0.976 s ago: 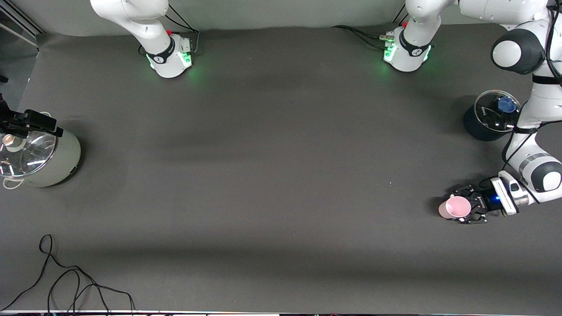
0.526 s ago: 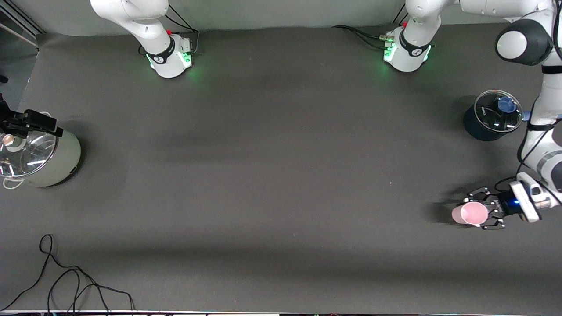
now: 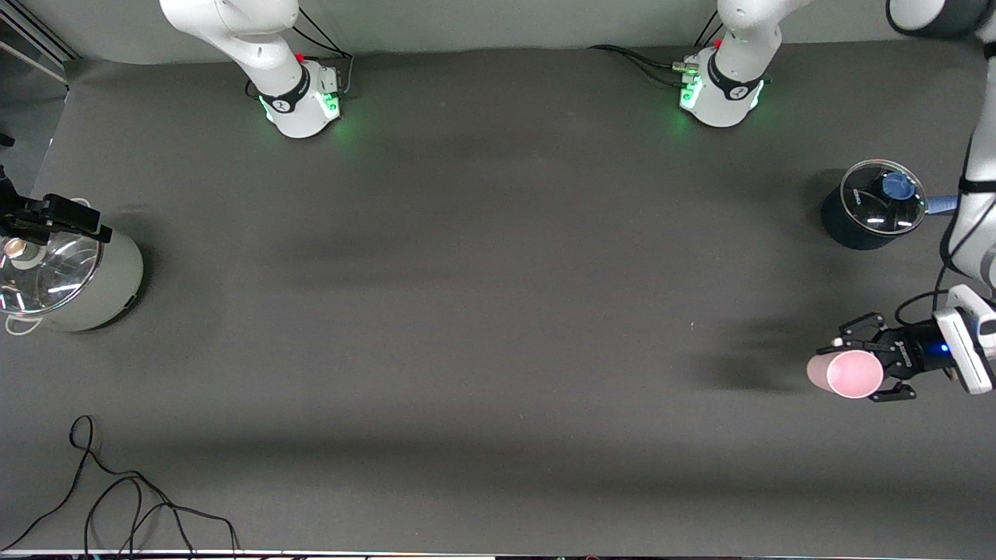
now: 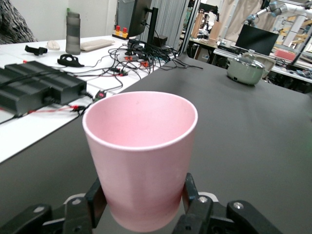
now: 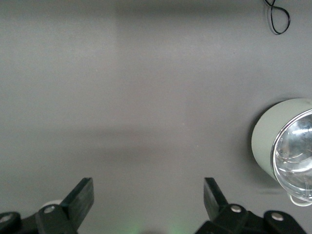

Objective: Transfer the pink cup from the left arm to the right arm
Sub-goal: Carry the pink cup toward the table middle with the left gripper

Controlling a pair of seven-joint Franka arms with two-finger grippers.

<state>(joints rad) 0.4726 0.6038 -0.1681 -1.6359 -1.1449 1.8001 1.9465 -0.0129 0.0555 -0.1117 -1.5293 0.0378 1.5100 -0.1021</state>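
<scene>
The pink cup (image 3: 840,373) is upright between the claw fingers of my left gripper (image 3: 864,371), lifted above the table near the left arm's end; its shadow lies apart from it on the mat. In the left wrist view the cup (image 4: 141,146) fills the middle and my left gripper (image 4: 144,192) is shut on its lower wall, with the fingers (image 4: 192,192) pressed on both sides. My right gripper (image 5: 146,187) is open and empty, high over bare mat; it shows at the far left of the front view.
A dark pot with a glass lid and blue knob (image 3: 871,206) stands farther from the front camera than the cup. A grey-green lidded pot (image 3: 78,284) sits at the right arm's end, seen also in the right wrist view (image 5: 268,141). A black cable (image 3: 117,498) lies near the front edge.
My left gripper has carried the pink cup upward and toward the left arm's end of the table; the cup's shadow has drawn apart from it. The right arm has not visibly moved.
</scene>
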